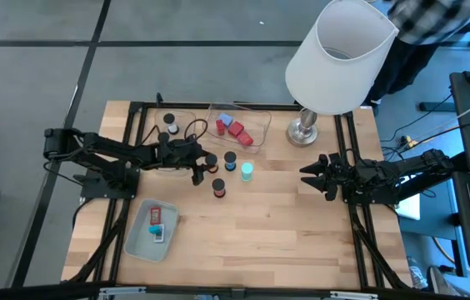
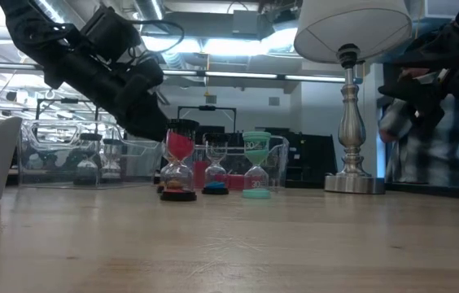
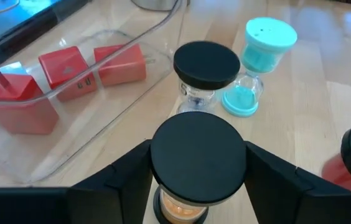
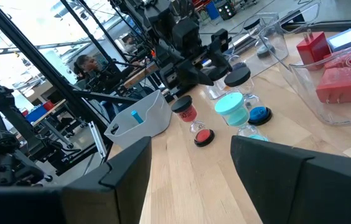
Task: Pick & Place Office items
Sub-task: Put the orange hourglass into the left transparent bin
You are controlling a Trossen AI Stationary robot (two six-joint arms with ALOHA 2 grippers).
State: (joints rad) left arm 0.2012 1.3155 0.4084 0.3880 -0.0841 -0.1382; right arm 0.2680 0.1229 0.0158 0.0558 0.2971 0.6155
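Several small hourglasses stand near the table's middle. My left gripper (image 1: pixel 205 164) reaches in from the left and is shut on the nearest one, a black-capped hourglass (image 3: pixel 198 163) with orange sand. Beyond it stand another black-capped hourglass (image 3: pixel 205 67), a teal one (image 3: pixel 259 59) and a red-sand one (image 1: pixel 218 187). Red blocks (image 3: pixel 70 71) lie in a clear tray (image 1: pixel 256 142). My right gripper (image 1: pixel 312 175) hangs open and empty at the table's right. My left gripper pinches the hourglass's round black top cap (image 3: pixel 162 155) by its two opposite sides, one finger (image 3: pixel 119 183) on each side. The fingers come from the table's left, slanting down. The hourglass stands upright; its black base shows below the cap.
A big white lamp (image 1: pixel 339 58) stands at the far right on a metal base (image 1: pixel 304 131). A pale tray (image 1: pixel 139 242) holding a few small pieces sits at the near left. Bare wood lies in the near middle.
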